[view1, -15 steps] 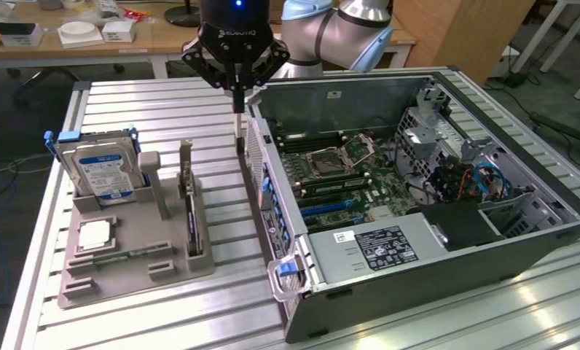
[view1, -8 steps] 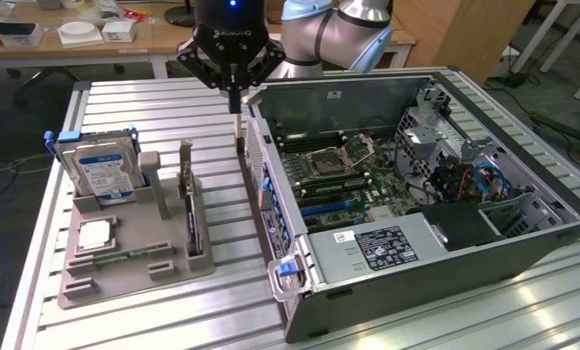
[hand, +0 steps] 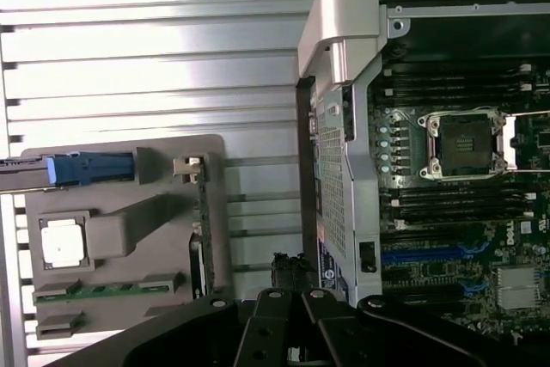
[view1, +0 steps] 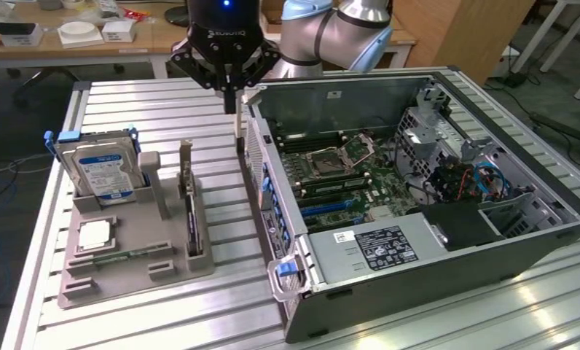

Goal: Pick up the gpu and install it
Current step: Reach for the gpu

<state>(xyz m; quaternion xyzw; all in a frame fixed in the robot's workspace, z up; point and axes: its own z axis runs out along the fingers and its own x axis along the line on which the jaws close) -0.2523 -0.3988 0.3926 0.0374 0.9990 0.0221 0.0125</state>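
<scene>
**Empty hand over the workbench, graphics card waiting in its holder**

A workshop, with a cluttered wooden desk [view1: 86, 47] at the back and a ribbed silver aluminium table [view1: 154, 109] in front.

On the table, toward the exterior view's left, sits a grey moulded parts holder [view1: 124, 275]. I judge each part has its own pocket so that an edge stands free for gripping. A silver hard drive with a blue-white label [view1: 100, 171] stands upright in blue rails. A square silver processor [view1: 95, 233] lies flat, and a small green memory stick [view1: 124, 255] lies in a groove.

The gpu [view1: 191, 211], a slim dark rectangular card with a narrow silver bracket at its far end, stands on its long edge in the slot nearest the computer. Nothing touches it.

To the exterior view's right, a dark grey tower computer case [view1: 446, 292] lies on its side with the panel off. I take it this is so the green motherboard [view1: 339, 168] faces upward for reaching in.

My hand, a black two-fingered gripper [view1: 231, 102], hangs above the table beside the case's far corner. It is beyond the holder and well above the card. My fingers are pressed together and grasp nothing.
</scene>
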